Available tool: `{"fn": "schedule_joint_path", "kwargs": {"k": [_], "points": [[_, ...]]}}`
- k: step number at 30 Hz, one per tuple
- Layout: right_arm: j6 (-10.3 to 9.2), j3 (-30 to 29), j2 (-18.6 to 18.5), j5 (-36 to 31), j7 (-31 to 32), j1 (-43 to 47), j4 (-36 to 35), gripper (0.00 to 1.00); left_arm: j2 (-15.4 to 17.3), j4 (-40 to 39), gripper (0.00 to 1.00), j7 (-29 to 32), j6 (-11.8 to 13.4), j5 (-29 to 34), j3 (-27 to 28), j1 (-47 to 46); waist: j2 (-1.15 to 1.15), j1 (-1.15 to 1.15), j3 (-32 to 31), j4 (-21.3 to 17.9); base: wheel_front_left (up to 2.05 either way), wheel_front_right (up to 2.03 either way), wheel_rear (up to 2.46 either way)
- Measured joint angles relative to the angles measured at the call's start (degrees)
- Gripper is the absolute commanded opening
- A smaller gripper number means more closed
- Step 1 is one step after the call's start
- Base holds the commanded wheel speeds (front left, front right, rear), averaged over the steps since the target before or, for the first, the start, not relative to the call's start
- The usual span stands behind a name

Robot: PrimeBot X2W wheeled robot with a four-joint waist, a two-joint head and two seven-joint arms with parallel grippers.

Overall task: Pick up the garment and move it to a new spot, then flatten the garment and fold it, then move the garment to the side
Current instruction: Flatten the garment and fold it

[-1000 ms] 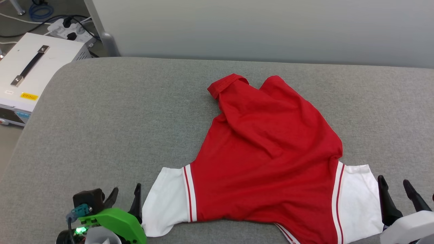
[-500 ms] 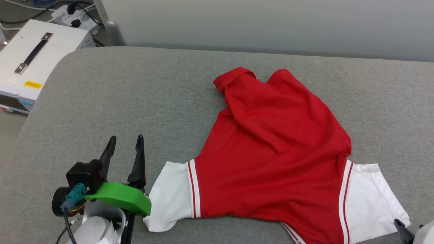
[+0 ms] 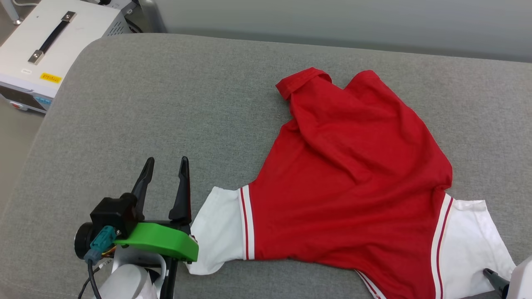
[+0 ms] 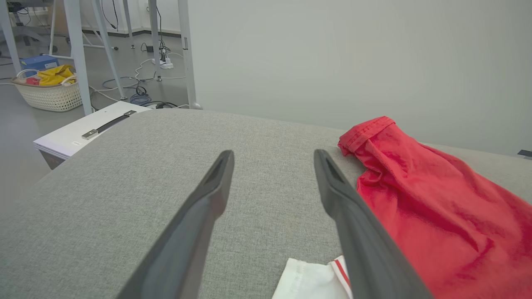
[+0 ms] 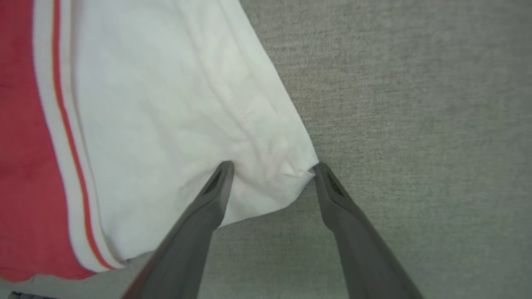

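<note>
Plainly, the right gripper [image 5: 273,166] holds its jaws spread wide, straddling the hem corner of a white sleeve [image 5: 166,104] with nothing pinched. The left gripper [image 3: 166,161] has its jaws apart too, over the bare grey counter [image 3: 124,104], with the other sleeve [image 3: 220,224] just beside it at 4 o'clock. The garment [image 3: 353,166] lies rumpled, plain red side up, toward the counter's 3 o'clock. A white box [image 3: 45,45] with a black handle sits beyond the counter at 10 o'clock.

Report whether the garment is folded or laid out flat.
Spread, unfolded, not flat. The garment has its white sleeves out sideways; its red body bunches in creases toward the far end, hem corner turned over.
</note>
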Motion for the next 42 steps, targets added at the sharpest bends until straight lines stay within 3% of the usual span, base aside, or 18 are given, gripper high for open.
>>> {"fn": "schedule_joint_path", "kwargs": {"k": [1,2,3,7,11,18,23,28,37,38,39,40,42], "points": [[-0.02,0.3,0.0,0.4,0.3,0.0,0.4,1.0,-0.1,0.1,1.0,0.0,0.0,0.0,0.1,0.1,0.0,0.0,0.3,0.1,0.0,0.0,0.0],[-0.02,0.5,-0.1,0.7,0.4,-0.1,0.6,0.42,-0.2,0.1,1.0,0.0,-0.2,0.0,0.1,0.1,0.0,0.0,0.5,0.1,0.0,0.0,0.0],[-0.02,0.6,-0.2,1.0,0.5,-0.3,0.9,0.03,-0.2,0.4,1.0,0.0,-0.4,-0.1,0.0,0.2,0.0,0.0,0.7,0.2,0.0,0.0,0.0],[-0.01,1.6,-0.5,2.2,-1.0,-1.1,1.5,0.0,-0.3,1.4,1.0,0.5,-1.0,-0.4,-0.2,0.4,0.0,0.0,1.0,-0.2,0.0,0.0,0.0],[0.0,2.0,-0.2,2.3,-3.6,-1.4,1.2,0.0,1.1,2.2,1.0,4.8,-2.6,-1.6,-1.1,0.5,0.0,0.0,0.0,-0.7,0.0,0.0,0.0],[0.01,1.7,1.2,1.5,-4.9,-0.5,-3.3,0.0,6.9,2.2,1.0,24.9,-5.9,-9.9,-4.0,2.5,0.0,0.01,-2.6,-1.5,0.0,0.0,0.0],[0.02,2.0,2.5,0.7,-4.8,0.7,-6.9,0.0,10.5,1.5,1.0,35.5,-6.1,-15.2,-4.5,3.9,0.0,0.0,-3.6,-2.5,0.0,0.0,0.0],[0.02,3.1,3.8,0.4,-4.6,1.4,-9.3,0.0,10.1,5.1,1.0,38.9,-6.8,-17.3,-5.2,3.7,0.0,0.0,-3.3,-3.6,0.0,0.0,0.0],[0.02,3.5,4.9,0.4,-4.3,1.4,-10.0,0.0,7.2,14.6,0.99,42.0,-11.3,-18.1,-9.0,-1.7,0.0,0.0,-1.1,-5.0,0.0,0.0,0.0],[0.02,3.5,5.0,0.5,-4.4,1.4,-9.9,0.0,7.1,15.4,0.46,42.3,-11.6,-18.0,-9.4,-2.2,0.0,0.0,-1.0,-5.2,0.0,0.0,0.0],[0.02,3.5,5.0,0.5,-4.4,1.4,-9.9,0.0,6.9,16.2,0.29,42.6,-12.1,-18.0,-9.6,-2.7,0.0,0.0,-0.9,-5.4,0.0,0.0,0.0],[0.02,3.4,5.1,0.5,-4.6,1.4,-9.9,0.0,6.9,16.6,0.0,42.7,-12.3,-18.0,-9.7,-3.0,0.0,0.0,-0.8,-5.5,0.0,0.0,0.0],[0.02,3.3,5.1,0.6,-5.0,1.3,-9.8,0.0,6.7,17.7,0.0,42.7,-13.1,-18.1,-9.8,-3.6,0.0,0.0,-0.7,-5.7,0.0,0.0,0.0]]}}
